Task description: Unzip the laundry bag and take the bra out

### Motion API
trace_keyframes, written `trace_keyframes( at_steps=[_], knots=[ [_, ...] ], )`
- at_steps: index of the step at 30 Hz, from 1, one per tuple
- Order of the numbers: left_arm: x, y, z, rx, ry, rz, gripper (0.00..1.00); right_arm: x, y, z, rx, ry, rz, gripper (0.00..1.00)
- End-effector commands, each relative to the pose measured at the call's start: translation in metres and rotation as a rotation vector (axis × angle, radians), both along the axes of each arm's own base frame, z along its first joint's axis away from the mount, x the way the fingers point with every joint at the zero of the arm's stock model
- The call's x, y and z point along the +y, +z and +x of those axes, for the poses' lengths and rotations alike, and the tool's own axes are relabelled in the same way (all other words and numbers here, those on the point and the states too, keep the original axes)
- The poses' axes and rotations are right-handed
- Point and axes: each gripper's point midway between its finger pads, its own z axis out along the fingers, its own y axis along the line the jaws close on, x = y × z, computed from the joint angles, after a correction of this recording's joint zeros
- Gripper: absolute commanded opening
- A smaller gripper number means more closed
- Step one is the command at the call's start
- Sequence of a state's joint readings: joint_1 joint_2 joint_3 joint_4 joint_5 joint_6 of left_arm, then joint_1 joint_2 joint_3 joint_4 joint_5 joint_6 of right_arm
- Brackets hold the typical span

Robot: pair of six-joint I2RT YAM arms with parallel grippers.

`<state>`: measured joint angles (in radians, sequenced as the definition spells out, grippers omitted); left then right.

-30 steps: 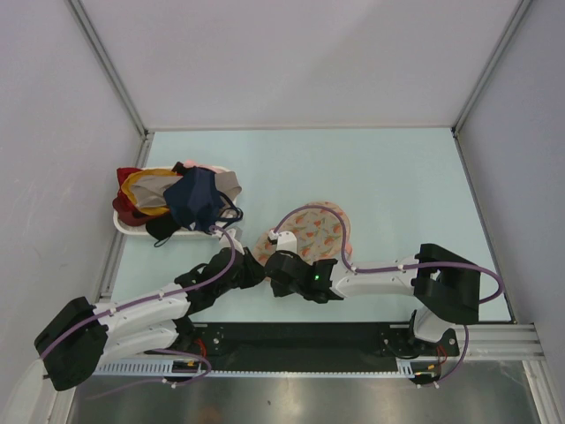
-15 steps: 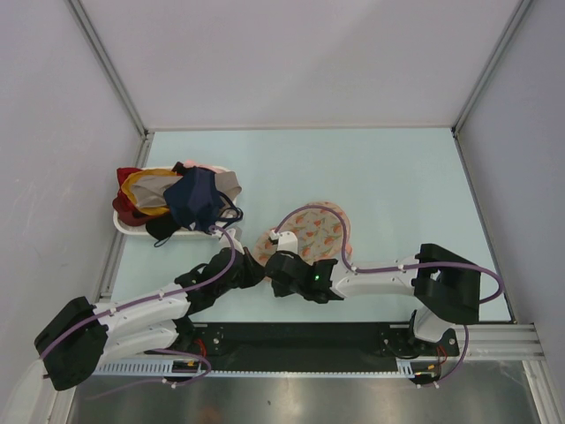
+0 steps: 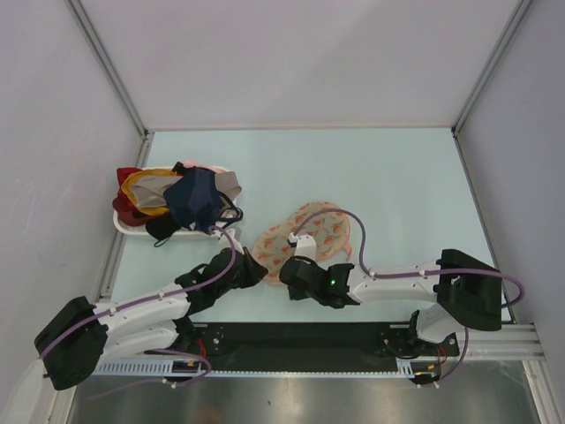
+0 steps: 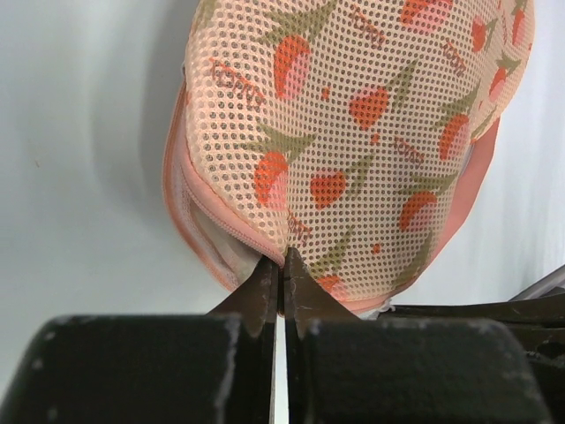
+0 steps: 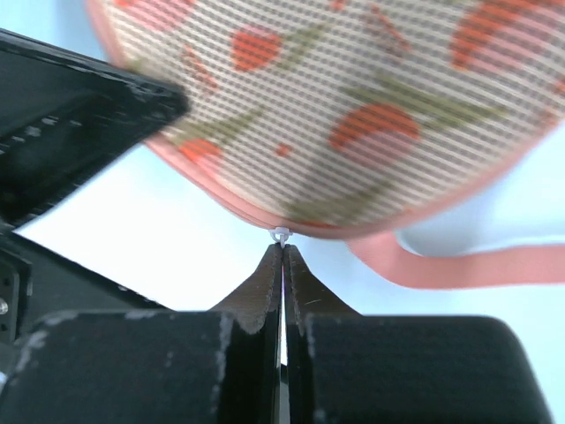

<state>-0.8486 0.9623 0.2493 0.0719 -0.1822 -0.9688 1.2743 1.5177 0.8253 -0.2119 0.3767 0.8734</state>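
I see the laundry bag (image 3: 311,231) flat on the table (image 3: 397,177) between both arms. The left gripper (image 4: 281,265) pinches its edge, and the right gripper (image 5: 282,252) is closed, apparently on the zip pull (image 5: 281,235).

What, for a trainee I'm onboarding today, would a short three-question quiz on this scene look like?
1. True or false: the left end effector is shut on the laundry bag at its edge.
2. What do the right end effector tips hold? A) a sock B) the small white zip pull C) nothing
3. On which arm's side does the clothes pile lie?
Key: 1 true; 2 B; 3 left.
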Motion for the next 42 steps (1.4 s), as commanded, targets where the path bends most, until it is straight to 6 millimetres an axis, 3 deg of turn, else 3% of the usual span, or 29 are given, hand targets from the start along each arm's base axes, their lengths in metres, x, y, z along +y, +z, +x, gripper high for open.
trace_keyframes(
  at_steps=[1,9,14,22,29,30,31,32,33,36,37,41,42],
  knots=[
    [0.011,-0.006,0.007,-0.013,0.044,0.042,0.0,-0.028,0.002,0.007,-0.032,-0.081,-0.043,0.0],
    [0.015,-0.01,0.01,-0.012,0.057,0.058,0.0,-0.049,0.003,0.016,-0.049,-0.125,-0.068,0.0],
    [0.017,-0.011,0.019,-0.028,0.055,0.079,0.0,-0.043,0.007,0.015,-0.05,-0.108,-0.057,0.0],
    [0.019,-0.017,0.048,-0.058,0.036,0.221,0.0,-0.019,0.01,0.006,-0.034,-0.052,-0.012,0.0],
    [0.011,0.011,0.068,-0.114,0.027,0.233,0.01,0.016,0.011,0.003,-0.028,0.023,0.016,0.0],
    [0.012,0.014,0.069,-0.12,0.029,0.24,0.04,0.023,0.017,0.005,-0.035,0.032,0.035,0.0],
    [0.02,0.022,0.069,-0.143,0.042,0.266,0.2,0.029,0.016,0.005,-0.037,0.053,0.03,0.0],
    [0.028,0.022,0.067,-0.14,0.053,0.301,0.28,0.034,0.019,0.006,-0.042,0.058,0.036,0.0],
    [0.034,0.025,0.067,-0.148,0.065,0.322,0.49,0.036,0.019,0.008,-0.05,0.065,0.031,0.0],
    [0.054,0.035,0.063,-0.166,0.102,0.382,0.71,0.043,0.021,0.01,-0.054,0.078,0.038,0.0],
    [0.057,0.044,0.061,-0.183,0.113,0.365,0.75,0.046,0.023,0.012,-0.06,0.08,0.045,0.0],
    [0.06,0.034,0.042,-0.147,0.093,0.311,0.77,0.056,0.028,0.016,-0.066,0.096,0.069,0.0],
    [0.052,0.031,0.034,-0.117,0.066,0.263,0.77,0.059,0.029,0.017,-0.067,0.101,0.073,0.0]
  ],
)
